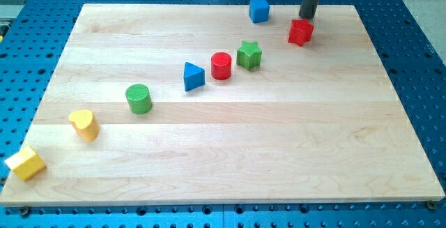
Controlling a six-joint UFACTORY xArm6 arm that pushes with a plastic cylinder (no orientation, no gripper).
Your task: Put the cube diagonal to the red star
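- Everything here can be placed off the red star (300,32), which sits near the view's top right of the wooden board (230,158).
- Farthest to the view's left and bottom of it lies a yellow block (26,163) at the board's corner, then a yellow heart (84,125) and a green cylinder (139,98), all well apart from the star.
- Closer in come a blue triangle (194,76), a red cylinder (221,65) and a green star (249,54), the last one near the red star's lower left.
- The blue cube (258,10), the block to be moved, stands up and to the left of the red star, near but apart from it, almost at the board's top edge.
- My tip (306,17) is just above the red star, seemingly touching or nearly so; there are no jaws on this rod, so nothing opens or closes.
- The risk, I'd say: the rod is at the star, not the cube, so any push from here would shift the landmark itself.
- A sideways shove at the cube could also slide it off the top edge.
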